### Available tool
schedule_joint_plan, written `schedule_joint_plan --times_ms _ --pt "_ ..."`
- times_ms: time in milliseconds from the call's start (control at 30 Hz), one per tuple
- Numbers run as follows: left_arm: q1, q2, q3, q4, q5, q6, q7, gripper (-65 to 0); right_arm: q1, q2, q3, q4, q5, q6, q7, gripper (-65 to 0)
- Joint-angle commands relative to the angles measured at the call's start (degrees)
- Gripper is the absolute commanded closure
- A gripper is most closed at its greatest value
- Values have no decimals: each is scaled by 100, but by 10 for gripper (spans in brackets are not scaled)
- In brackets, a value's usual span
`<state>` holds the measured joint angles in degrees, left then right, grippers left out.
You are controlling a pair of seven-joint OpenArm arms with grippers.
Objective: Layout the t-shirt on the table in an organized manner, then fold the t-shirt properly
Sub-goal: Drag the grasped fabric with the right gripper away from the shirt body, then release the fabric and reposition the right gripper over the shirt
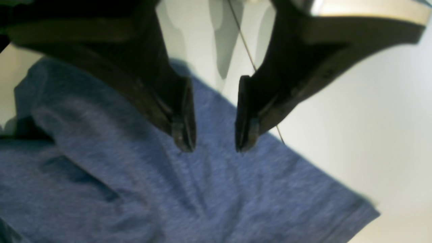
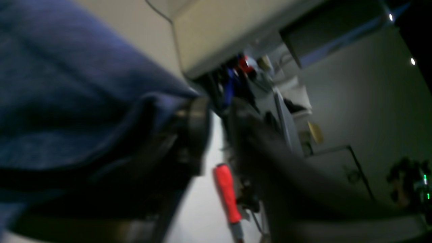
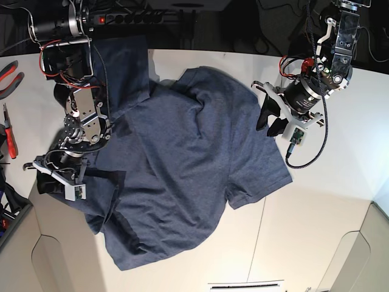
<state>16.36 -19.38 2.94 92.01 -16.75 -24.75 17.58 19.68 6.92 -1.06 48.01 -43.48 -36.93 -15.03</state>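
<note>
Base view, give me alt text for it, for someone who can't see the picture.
Seen from above, a navy t-shirt lies spread but rumpled on a white table, plain side up, no lettering showing. The left pincer hangs open at the shirt's edge on this view's right; the right pincer sits at its opposite edge, cloth bunched beside it.

Black metal arms [image 3: 82, 115], red and black cables [image 3: 316, 79], dark end effector fingers [image 1: 184, 118]
</note>
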Motion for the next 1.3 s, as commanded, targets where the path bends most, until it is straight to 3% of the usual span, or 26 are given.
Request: schedule_joint_plan --times_ms 0,167,367,467,600,833,1000,1133,1267 --pt "-31 -48 -26 81 -68 -61 -103 -232 157 127 76 125 7 -144 109 -241" --pt "-33 -46 -26 81 -186 -63 -105 -232 153 400 120 125 501 -144 109 -249" --pt "-35 -46 -26 79 -195 -63 -107 -232 140 356 -72 125 905 11 153 -249" --pt "-35 -46 -26 79 -195 -63 -107 -232 144 284 -278 125 887 24 212 -249" --pt "-37 -46 -26 81 -195 -155 -107 -232 140 201 -625 125 431 4 240 -249" --pt "-35 -46 -26 81 -195 -166 -107 -232 142 144 -1674 125 -295 -307 240 -249" --pt "-35 -46 -26 81 -195 -166 -107 -232 155 -44 -2026 125 -289 -307 236 -249" --pt "-35 -46 -26 79 -197 -166 -107 -232 160 -236 -1996 125 313 -307 238 -249" --pt "-35 -46 -26 79 -195 -166 -107 -232 157 -369 -1714 122 857 472 297 -249"
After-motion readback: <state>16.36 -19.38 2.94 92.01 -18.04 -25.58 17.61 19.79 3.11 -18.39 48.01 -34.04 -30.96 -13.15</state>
